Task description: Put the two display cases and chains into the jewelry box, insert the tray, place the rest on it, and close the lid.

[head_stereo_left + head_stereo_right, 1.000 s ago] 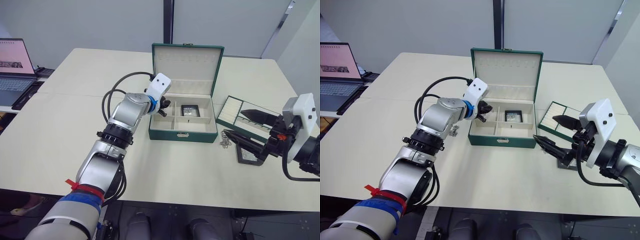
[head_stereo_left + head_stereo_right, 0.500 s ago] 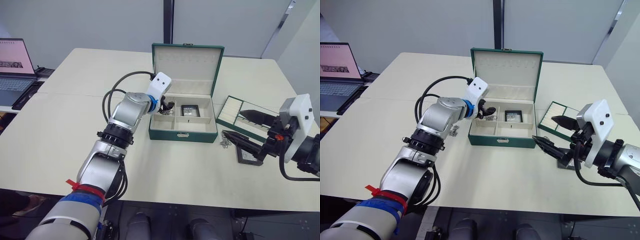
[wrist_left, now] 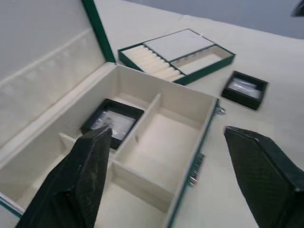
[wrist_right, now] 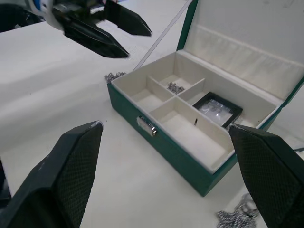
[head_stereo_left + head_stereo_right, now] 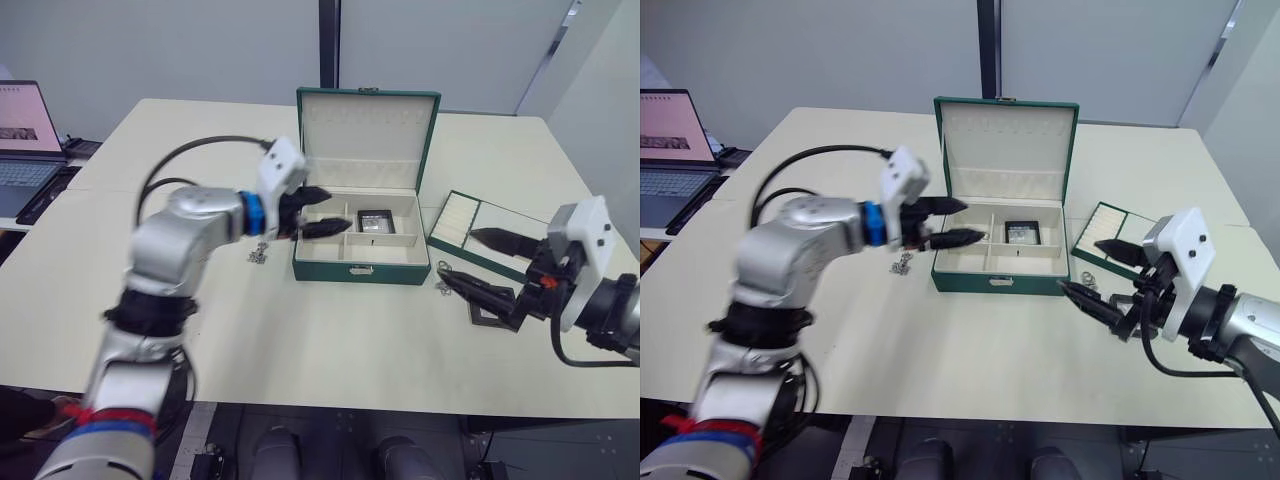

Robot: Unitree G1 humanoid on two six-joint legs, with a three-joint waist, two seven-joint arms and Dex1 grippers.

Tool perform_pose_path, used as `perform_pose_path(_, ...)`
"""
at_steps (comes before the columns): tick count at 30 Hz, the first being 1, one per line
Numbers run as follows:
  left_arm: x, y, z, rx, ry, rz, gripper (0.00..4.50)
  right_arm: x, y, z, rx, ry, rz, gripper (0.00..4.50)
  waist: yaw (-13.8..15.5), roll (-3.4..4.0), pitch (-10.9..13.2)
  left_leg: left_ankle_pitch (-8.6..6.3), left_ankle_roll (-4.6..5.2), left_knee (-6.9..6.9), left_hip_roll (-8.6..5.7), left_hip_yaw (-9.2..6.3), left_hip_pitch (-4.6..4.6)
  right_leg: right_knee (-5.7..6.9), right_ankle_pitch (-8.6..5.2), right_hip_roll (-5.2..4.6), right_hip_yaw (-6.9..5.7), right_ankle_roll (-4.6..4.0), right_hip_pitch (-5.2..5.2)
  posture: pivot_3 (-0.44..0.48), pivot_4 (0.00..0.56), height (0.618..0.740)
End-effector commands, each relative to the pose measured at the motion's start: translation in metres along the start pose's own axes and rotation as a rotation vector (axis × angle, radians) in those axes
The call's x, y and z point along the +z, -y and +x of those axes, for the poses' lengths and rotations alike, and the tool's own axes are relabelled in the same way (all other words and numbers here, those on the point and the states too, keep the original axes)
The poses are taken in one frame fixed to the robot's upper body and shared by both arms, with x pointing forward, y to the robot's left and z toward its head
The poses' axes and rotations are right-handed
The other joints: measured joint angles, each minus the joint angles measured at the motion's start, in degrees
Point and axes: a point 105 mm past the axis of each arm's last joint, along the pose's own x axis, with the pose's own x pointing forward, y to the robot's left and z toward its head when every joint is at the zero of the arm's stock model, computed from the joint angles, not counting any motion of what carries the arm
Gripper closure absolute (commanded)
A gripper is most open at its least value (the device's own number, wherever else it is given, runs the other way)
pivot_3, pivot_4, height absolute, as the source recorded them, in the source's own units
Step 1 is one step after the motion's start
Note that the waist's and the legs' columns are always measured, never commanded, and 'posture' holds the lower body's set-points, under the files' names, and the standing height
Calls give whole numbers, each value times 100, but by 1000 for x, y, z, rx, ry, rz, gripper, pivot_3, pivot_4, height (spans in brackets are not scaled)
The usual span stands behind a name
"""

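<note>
The jewelry box [image 5: 360, 272] stands open in the middle of the table with its lid [image 5: 365, 140] upright. One display case [image 5: 377, 220] lies in a rear compartment, and a chain [image 4: 175, 87] lies in the compartment beside it. My left gripper [image 5: 333, 210] hovers open over the box's left edge, holding nothing. Another chain [image 5: 258, 253] lies on the table left of the box. The tray [image 5: 450, 215] sits to the right. My right gripper [image 5: 457, 255] is open above a third chain [image 5: 441, 288], next to the second display case [image 3: 244, 89] on the table.
A laptop [image 5: 20, 120] sits on a side desk at the far left. The table's right edge runs close behind my right arm. Bare tabletop lies in front of the box.
My left gripper has drawn back leftward from inside the box's left rear compartment and now stands open; a chain lies in that compartment. The right gripper has barely moved.
</note>
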Motion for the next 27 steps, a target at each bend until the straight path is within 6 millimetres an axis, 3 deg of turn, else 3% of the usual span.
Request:
perform_pose_path(1, 0, 29, -33, -72, 43, -28, 23, -3, -10, 0, 23, 3, -24, 0, -8, 1, 0, 0, 1, 0, 0, -2, 0, 0, 0, 0, -2, 0, 0, 0, 150, 740)
perform_pose_path(5, -27, 36, -66, 153, 21, 53, 23, -22, -18, -1, 57, -67, 0, 0, -40, -2, 2, -1, 1, 1, -1, -3, 12, -3, 0, -5, -2, 1, 13, 0, 150, 740)
perform_pose_path(9, -62, 63, -92, 110, -19, -15, 23, -40, -29, -4, 103, -132, 27, 0, -43, -5, 2, -9, 13, -2, -1, -6, 27, -3, -1, -4, -2, 0, 25, 0, 150, 740)
perform_pose_path(15, -93, 77, -126, 134, -68, -124, 23, -51, -36, -9, 132, -158, 55, 0, -44, -7, 1, -15, 21, -5, -2, -2, 33, -3, -2, -5, 1, -2, 20, 0, 150, 740)
perform_pose_path(23, -97, 74, -132, 156, -70, -95, 23, -57, -41, -13, 147, -182, 65, 0, -56, -9, 0, -17, 21, -7, -2, 0, 34, -6, -2, -5, 5, -2, -7, 0, 150, 740)
perform_pose_path(27, -89, 55, -129, 263, -38, -80, 23, -41, -41, -5, 153, -113, 7, 0, -60, -9, 0, -17, 22, -7, -2, -2, 34, -3, -2, -3, 5, -3, -10, 0, 150, 740)
